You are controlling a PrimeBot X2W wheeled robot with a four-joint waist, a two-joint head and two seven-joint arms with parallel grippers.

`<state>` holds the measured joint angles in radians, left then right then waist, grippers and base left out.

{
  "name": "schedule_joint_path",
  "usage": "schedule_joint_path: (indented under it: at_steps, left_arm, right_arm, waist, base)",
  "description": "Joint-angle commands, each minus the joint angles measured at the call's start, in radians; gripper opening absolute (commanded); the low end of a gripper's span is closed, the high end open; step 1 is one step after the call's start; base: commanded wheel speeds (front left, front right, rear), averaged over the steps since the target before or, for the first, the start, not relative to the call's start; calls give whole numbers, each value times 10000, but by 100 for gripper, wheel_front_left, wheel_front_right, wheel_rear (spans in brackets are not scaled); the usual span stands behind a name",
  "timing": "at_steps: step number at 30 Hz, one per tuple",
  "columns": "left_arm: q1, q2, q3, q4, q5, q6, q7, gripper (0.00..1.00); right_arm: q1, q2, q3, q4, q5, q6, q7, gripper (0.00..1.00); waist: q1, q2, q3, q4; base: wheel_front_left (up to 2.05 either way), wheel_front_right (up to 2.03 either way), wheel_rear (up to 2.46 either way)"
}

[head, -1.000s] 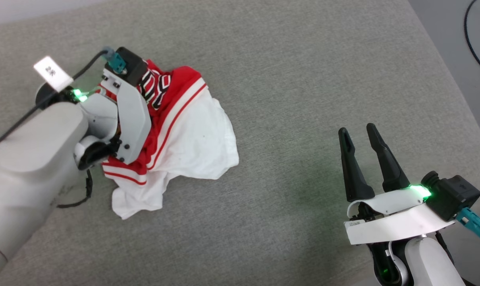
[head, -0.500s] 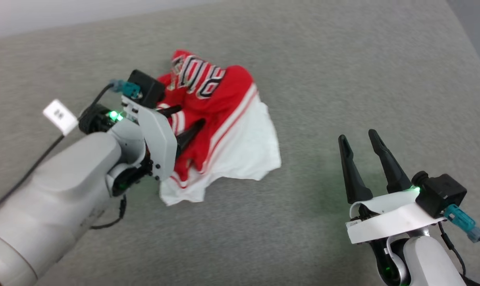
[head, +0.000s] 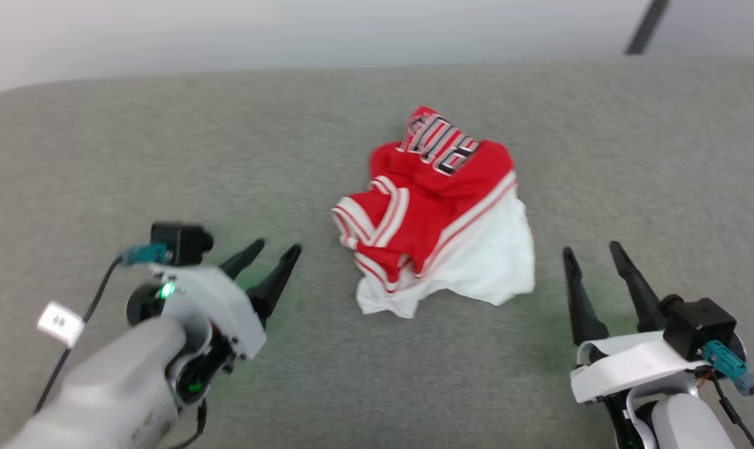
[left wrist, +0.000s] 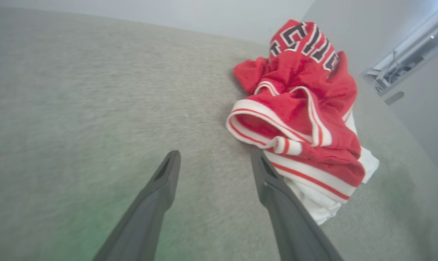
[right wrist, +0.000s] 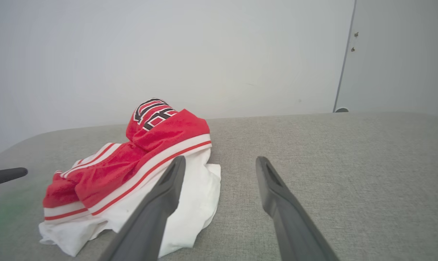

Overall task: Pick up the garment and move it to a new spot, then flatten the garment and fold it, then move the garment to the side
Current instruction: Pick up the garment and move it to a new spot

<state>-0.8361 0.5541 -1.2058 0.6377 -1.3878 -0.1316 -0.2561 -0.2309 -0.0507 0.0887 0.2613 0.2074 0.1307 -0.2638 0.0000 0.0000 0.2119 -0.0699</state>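
Note:
The garment [head: 442, 218], a red jersey with a white section, striped trim and black lettering, lies crumpled in a heap on the grey surface [head: 164, 156]. In the head view my left gripper [head: 278, 248] stands open to its left, a short way off, with nothing between the fingers. My right gripper [head: 592, 249] is open to the garment's lower right, also apart from it. The left wrist view has the garment [left wrist: 302, 108] just right of that gripper's [left wrist: 214, 156] tips. From the right wrist, the garment [right wrist: 132, 170] lies left of the open gripper [right wrist: 220, 161].
The grey padded surface [right wrist: 349, 152] stretches wide on all sides of the heap. A pale wall [right wrist: 204, 54] rises behind its far edge. A dark slanted bar [head: 645, 25] stands at the top right beyond the surface.
My left gripper has opened, let go of the garment and drawn back to the left. The head camera has shifted, so the heap now sits near the picture's middle.

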Motion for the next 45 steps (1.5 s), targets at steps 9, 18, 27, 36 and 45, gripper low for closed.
schedule_joint_path:
  at_steps: [9, 18, 27, 36, 45]
  left_arm:
    - [2654, -121, 3453, 113, 1068, 20, -70, 100]
    - [5234, -335, 7053, -684, 4021, 124, -73, 100]
    - [7373, -1267, 10246, -2826, 7257, 270, -74, 100]
    - [8106, -1918, 11265, -4016, 9223, 37, -75, 100]
    - [8362, -2250, 11581, -4014, 9912, 6, -75, 100]
  right_arm:
    - [779, -5, -821, 241, -415, 1, -5, 100]
    - [1330, -174, -1525, 340, -386, 1, -5, 100]
    - [1622, -286, -1759, 309, -84, 1, -5, 100]
    - [1633, -319, -1764, -217, 48, 1, 139, 100]
    - [1808, -219, -1696, -221, 110, 1, 191, 100]
  waist:
    - [0, 0, -1241, 1867]
    - [0, 0, -1764, 2010]
    - [0, 0, -2018, 1753]
    - [0, 0, -2157, 1575]
    - [0, 0, -2064, 1476]
  base:
    - [0, 0, 0]
    - [0, 0, 0]
    - [0, 0, 0]
    - [0, 0, 0]
    - [0, 0, 0]
